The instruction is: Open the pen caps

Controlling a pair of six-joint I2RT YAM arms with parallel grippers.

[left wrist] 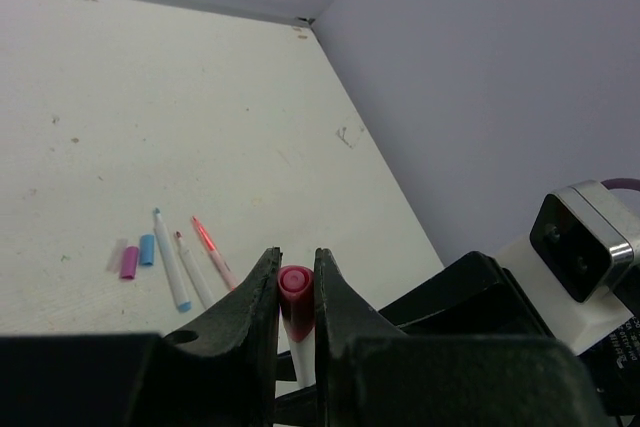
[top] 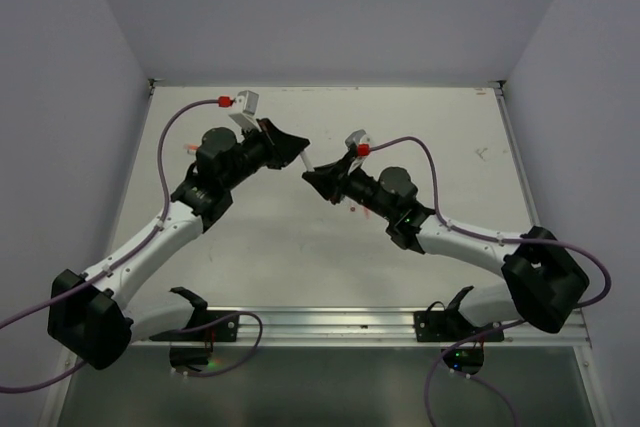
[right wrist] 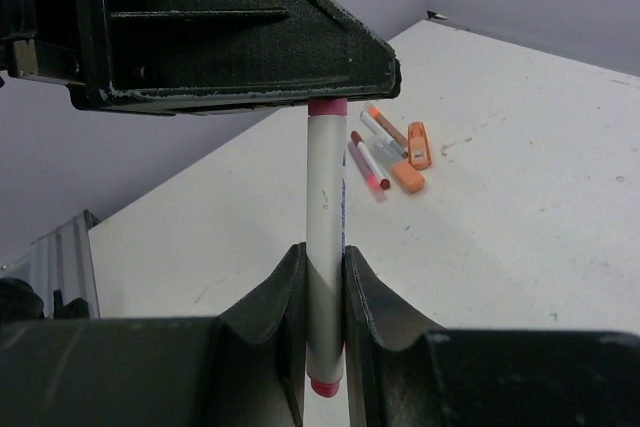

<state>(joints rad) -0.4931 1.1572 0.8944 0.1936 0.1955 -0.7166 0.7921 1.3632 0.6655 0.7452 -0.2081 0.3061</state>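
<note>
Between the two grippers, above the middle of the desk (top: pixel 300 257), a pale pen (right wrist: pixel 325 177) was held near both ends. The left gripper (left wrist: pixel 296 269) was pinching the pink cap (left wrist: pixel 295 285) at one end of that pen. Its two dark fingers (left wrist: pixel 255 297) pressed the cap from either side, and a short piece of barrel showed just behind the cap in the left wrist view. The right gripper (right wrist: pixel 324 252) was clamped on the barrel further along, its fingers (right wrist: pixel 280 297) tight against the pale tube. A pink end plug (right wrist: pixel 323 384) stuck out past them on the near side. The cap sat flush on the barrel, not yet pulled off, with no gap visible between the two. Beyond the left gripper and a little to its left, a purple cap (left wrist: pixel 129 262) and a blue cap (left wrist: pixel 147 249) lay side by side on the desk, nearly touching. Just to the right of those caps lay three thin uncapped pens, roughly parallel and close together: a blue-ended pen (left wrist: pixel 172 262), a plain pale pen (left wrist: pixel 195 277) and a red-topped pen (left wrist: pixel 210 247). Beyond the right gripper and to its right, a dark-red-tipped pen (right wrist: pixel 368 167) and another thin pen (right wrist: pixel 385 137) lay close together on the desk. Two short orange pieces (right wrist: pixel 408 177) lay just beside them, and I could not tell whether these were markers or caps.
</note>
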